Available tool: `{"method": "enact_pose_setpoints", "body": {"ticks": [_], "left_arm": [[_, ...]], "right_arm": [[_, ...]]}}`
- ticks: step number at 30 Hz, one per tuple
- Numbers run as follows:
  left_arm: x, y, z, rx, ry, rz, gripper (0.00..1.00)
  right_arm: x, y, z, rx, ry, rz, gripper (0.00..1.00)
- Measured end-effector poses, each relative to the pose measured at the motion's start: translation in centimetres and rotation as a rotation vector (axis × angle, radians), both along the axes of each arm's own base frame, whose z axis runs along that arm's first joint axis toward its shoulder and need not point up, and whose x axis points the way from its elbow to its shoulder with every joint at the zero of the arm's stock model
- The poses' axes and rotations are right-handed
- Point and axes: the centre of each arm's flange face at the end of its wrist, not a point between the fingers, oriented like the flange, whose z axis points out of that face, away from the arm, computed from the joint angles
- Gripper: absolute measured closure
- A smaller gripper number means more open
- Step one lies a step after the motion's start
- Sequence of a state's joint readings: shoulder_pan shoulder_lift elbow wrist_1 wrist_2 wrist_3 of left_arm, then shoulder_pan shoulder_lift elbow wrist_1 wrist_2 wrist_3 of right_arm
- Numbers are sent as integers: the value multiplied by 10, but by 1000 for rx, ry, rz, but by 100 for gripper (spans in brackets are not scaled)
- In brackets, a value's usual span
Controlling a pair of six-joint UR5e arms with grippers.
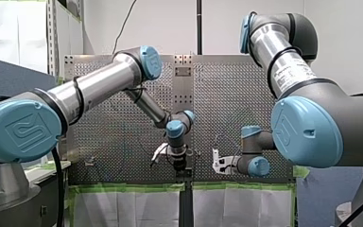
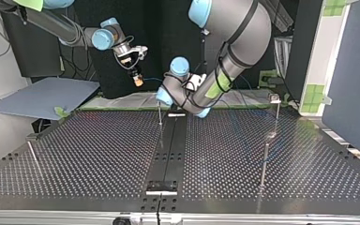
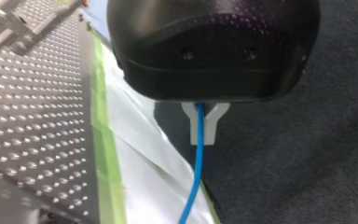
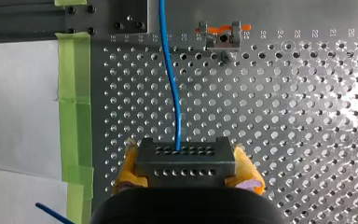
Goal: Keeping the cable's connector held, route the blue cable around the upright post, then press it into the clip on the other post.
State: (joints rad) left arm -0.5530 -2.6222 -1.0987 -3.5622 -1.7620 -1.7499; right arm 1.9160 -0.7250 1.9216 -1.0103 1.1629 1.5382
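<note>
In the right wrist view my right gripper [image 4: 189, 173] has its yellow pads shut on the dark grey connector block [image 4: 186, 156]. The blue cable [image 4: 170, 79] leaves the block and runs straight ahead over the perforated plate. In the left wrist view the same blue cable [image 3: 197, 158] passes through a white Y-shaped tip under my left gripper [image 3: 204, 125], which is shut on it. Seen from the top view, my left gripper [image 2: 163, 99] hangs right beside a thin upright post [image 2: 160, 115]. My right gripper [image 2: 136, 78] is raised off to that view's left. A taller post with a clip head [image 2: 275, 99] stands at the top view's right.
A small metal fixture with orange trim [image 4: 223, 39] sits on the plate ahead of the connector. Another upright post [image 2: 265, 161] stands nearer the camera at the top view's right, and a rod [image 2: 33, 157] at its left. Green tape [image 4: 74, 107] lines the plate's edge.
</note>
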Motion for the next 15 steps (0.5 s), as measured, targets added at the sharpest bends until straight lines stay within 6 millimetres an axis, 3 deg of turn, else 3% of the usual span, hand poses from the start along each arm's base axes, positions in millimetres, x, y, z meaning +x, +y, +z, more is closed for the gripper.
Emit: {"method": "enact_pose_setpoints", "body": {"ticks": [6, 15], "left_arm": [[-6, 3, 15, -38, -38, 20, 100], [-21, 16, 5, -27, -57, 56, 100]], "right_arm": [[-3, -2, 0, 4, -6, -8, 100], [-12, -9, 0, 16, -18, -28, 100]]}}
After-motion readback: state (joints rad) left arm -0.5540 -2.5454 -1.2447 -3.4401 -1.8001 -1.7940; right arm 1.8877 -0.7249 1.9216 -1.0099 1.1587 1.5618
